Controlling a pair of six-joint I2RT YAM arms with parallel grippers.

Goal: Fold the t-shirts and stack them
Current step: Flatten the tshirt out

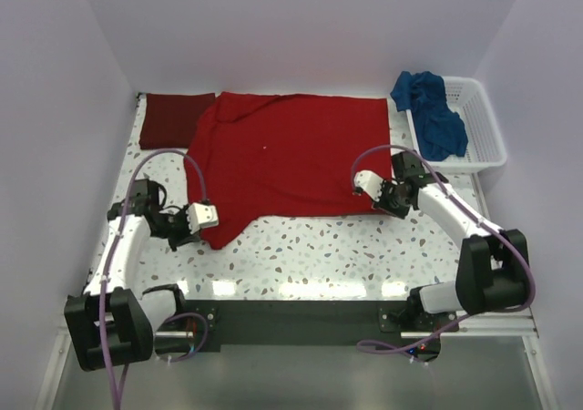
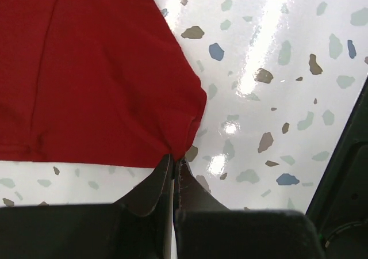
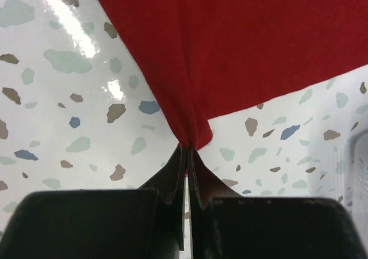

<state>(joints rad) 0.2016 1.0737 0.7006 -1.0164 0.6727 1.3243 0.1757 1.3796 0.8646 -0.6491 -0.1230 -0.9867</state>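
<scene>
So far only the maroon t-shirt [image 1: 178, 118] lies folded, far left. Left gripper [image 2: 174, 162] and right gripper [image 3: 188, 149] each pinch a near corner of the spread bright red t-shirt [image 1: 291, 150]; the blue t-shirt [image 1: 430, 109] waits in the basket [image 1: 487, 150]

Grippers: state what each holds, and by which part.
Both hold the red shirt. The left gripper pinches its near-left corner. The right gripper pinches a point of cloth at its near-right edge.
</scene>
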